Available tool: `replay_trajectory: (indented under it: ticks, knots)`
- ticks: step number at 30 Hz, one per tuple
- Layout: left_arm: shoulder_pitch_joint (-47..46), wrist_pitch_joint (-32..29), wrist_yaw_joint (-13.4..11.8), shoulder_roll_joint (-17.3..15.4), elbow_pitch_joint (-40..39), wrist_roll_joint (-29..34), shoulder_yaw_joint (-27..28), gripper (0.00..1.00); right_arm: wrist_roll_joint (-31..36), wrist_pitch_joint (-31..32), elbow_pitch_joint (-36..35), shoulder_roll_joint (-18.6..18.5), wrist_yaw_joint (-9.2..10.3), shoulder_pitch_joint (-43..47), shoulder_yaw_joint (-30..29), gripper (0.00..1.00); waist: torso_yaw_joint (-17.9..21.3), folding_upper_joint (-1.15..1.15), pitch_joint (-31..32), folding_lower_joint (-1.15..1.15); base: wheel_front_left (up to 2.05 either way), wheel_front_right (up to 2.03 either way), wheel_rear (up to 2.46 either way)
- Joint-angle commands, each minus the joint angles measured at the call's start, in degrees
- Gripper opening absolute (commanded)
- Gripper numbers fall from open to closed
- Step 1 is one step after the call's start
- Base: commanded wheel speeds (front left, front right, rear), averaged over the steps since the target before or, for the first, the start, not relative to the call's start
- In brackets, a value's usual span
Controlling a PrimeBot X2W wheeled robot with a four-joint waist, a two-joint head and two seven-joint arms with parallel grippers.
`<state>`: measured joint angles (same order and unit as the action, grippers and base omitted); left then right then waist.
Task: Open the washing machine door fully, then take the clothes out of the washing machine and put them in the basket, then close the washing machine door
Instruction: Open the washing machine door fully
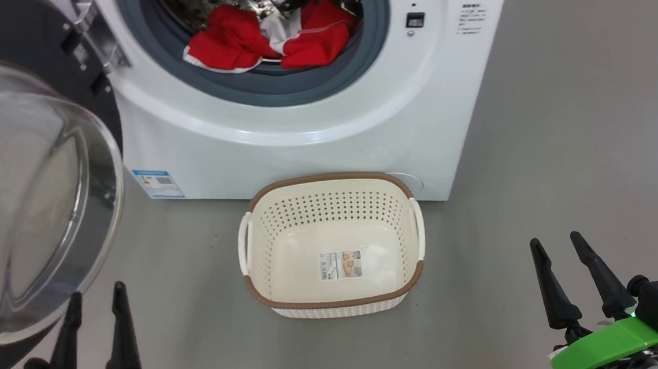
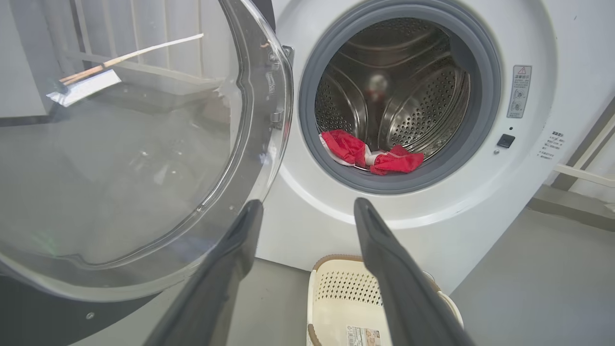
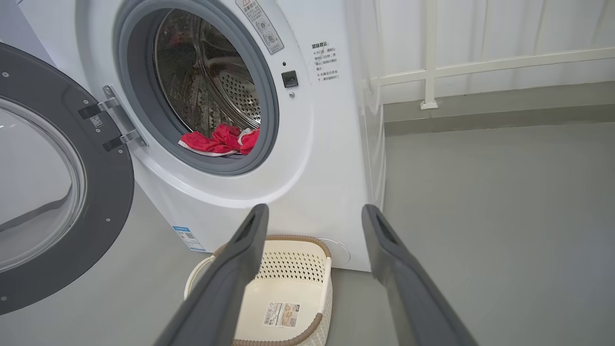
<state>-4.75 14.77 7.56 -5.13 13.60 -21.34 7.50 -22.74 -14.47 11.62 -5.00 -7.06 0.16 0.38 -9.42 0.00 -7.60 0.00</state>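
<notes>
The left gripper [image 1: 96, 290] stood spread, pinching nothing, its fingertips just beside the lower edge of the door [image 1: 34, 188]. The right gripper [image 1: 556, 239] was likewise spread and free, well apart from the basket [image 1: 328, 179]. The door hung open at the left of the washing machine [image 1: 301, 123]. The basket sat on the floor [image 1: 534, 135] just before the machine's front. The clothes [image 1: 249, 39] lay in the drum, on the gasket's lower lip.
</notes>
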Motion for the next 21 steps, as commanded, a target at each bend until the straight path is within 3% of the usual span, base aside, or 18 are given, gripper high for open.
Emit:
replay_trajectory:
  ticks: [1,21]
  knots:
    - [0.1,0.2,-0.1,-1.8,-1.6,-0.1,1.4,1.00,0.3,-0.5,-1.7,-0.2,-0.43,-0.1,0.9,1.00,1.3,0.00,0.3,0.00,0.00,0.00,0.00]
    - [0.5,0.2,-0.1,-2.1,-3.0,-0.5,-5.2,1.00,0.2,-0.5,-2.7,0.5,-0.43,0.4,-1.9,1.00,7.6,0.00,-0.1,0.00,0.00,0.00,0.00]
